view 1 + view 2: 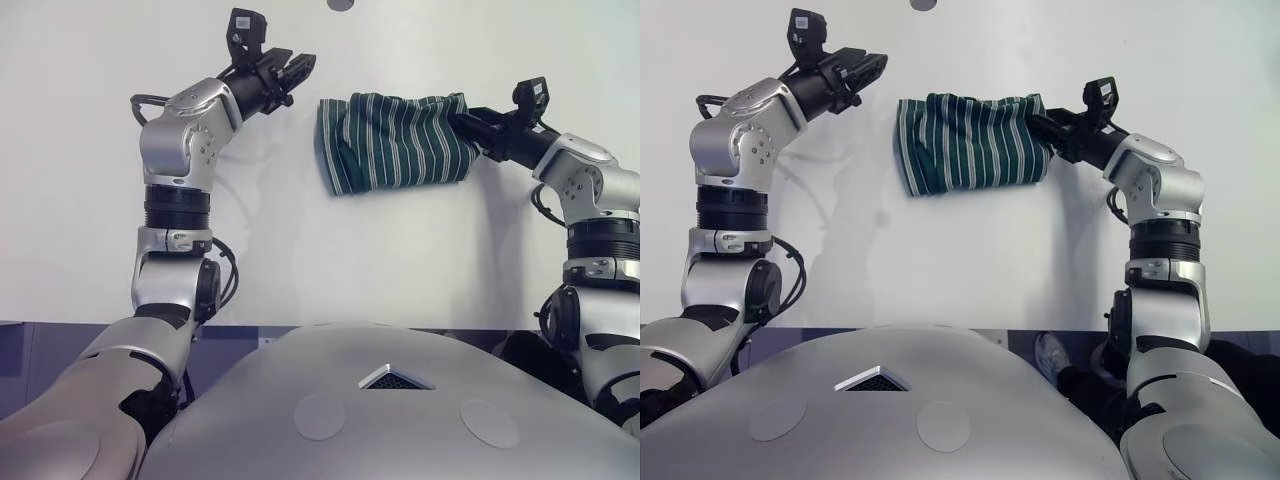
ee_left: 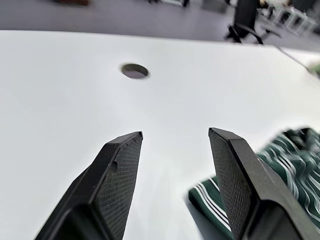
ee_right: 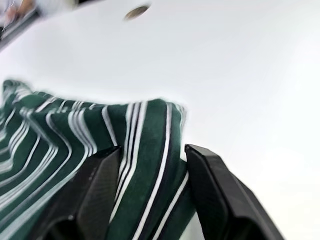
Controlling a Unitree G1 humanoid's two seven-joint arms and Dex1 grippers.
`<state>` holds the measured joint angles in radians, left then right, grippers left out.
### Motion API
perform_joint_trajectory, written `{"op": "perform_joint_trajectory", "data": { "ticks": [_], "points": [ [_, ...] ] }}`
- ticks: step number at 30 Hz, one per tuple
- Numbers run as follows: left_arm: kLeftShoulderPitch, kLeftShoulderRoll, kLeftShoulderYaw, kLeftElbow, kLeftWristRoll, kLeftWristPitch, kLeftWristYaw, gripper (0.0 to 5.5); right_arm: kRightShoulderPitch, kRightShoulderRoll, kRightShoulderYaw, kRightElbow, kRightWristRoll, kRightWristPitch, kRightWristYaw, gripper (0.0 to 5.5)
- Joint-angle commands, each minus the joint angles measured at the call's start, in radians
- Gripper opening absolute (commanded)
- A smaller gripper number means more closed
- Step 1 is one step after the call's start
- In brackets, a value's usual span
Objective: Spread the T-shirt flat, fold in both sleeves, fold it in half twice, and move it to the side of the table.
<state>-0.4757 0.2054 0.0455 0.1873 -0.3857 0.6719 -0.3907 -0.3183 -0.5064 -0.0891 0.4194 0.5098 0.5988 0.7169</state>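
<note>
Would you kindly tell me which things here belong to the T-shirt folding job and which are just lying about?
Belongs to the job:
- T-shirt, green striped, folded
- right hand, gripping the T-shirt's edge
- left hand, open beside the T-shirt
- table

Just lying about:
- round hole in the tabletop
- dark furniture behind the table

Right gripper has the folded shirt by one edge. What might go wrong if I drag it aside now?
1. The right gripper pinches only one edge of the shirt; the free layers may trail on the table and the folds could open.
2. The left gripper hangs open beside the shirt's other edge, apart from it, so that end may bunch.
</note>
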Motion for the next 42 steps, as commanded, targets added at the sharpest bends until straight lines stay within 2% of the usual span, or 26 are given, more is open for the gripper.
{"op": "perform_joint_trajectory", "data": {
  "ticks": [1, 3, 5, 7, 10, 13, 18, 22, 27, 33, 38, 42],
  "points": [
    [0.046, -0.065, -0.023, -0.211, 0.007, -0.135, 0.021, 2.42, -0.068, 0.116, -0.141, 0.014, 0.054, 0.019, -0.196, 2.35],
    [0.081, -0.084, -0.113, -0.328, 0.04, -0.225, -0.019, 2.42, -0.106, 0.183, -0.167, 0.04, -0.007, -0.107, -0.332, 2.35],
    [0.098, -0.089, -0.231, -0.363, 0.085, -0.321, -0.092, 2.42, -0.137, 0.221, -0.149, 0.068, -0.135, -0.315, -0.474, 2.35],
    [0.105, -0.078, -0.353, -0.319, 0.128, -0.422, -0.207, 2.42, -0.158, 0.239, -0.11, 0.077, -0.255, -0.492, -0.561, 2.35],
    [0.06, -0.034, -0.495, -0.118, 0.241, -0.588, -0.365, 2.42, -0.171, 0.252, -0.101, 0.091, -0.329, -0.626, -0.619, 2.35],
    [-0.029, -0.054, -0.532, 0.132, 0.319, -0.684, -0.411, 2.73, -0.16, 0.251, -0.107, 0.11, -0.352, -0.686, -0.629, 2.39],
    [-0.159, -0.117, -0.517, 0.521, 0.393, -0.735, -0.407, 3.71, -0.127, 0.222, -0.141, 0.159, -0.368, -0.735, -0.642, 2.39],
    [-0.176, -0.106, -0.545, 0.728, 0.496, -0.786, -0.364, 4.44, -0.138, 0.209, -0.161, 0.197, -0.369, -0.759, -0.649, 2.39],
    [-0.229, -0.082, -0.491, 0.953, 0.536, -0.746, -0.131, 5.39, -0.136, 0.211, -0.166, 0.202, -0.371, -0.777, -0.659, 2.39],
    [-0.303, 0.093, -0.3, 1.13, 0.468, -0.645, 0.264, 5.39, -0.15, 0.22, -0.177, 0.199, -0.362, -0.79, -0.679, 2.39],
    [-0.298, 0.193, -0.102, 1.172, 0.391, -0.59, 0.437, 5.39, -0.143, 0.245, -0.178, 0.194, -0.359, -0.803, -0.691, 2.39],
    [-0.305, 0.217, 0.096, 1.173, 0.277, -0.584, 0.566, 5.39, -0.134, 0.264, -0.167, 0.204, -0.379, -0.84, -0.706, 2.39]
  ]
}}
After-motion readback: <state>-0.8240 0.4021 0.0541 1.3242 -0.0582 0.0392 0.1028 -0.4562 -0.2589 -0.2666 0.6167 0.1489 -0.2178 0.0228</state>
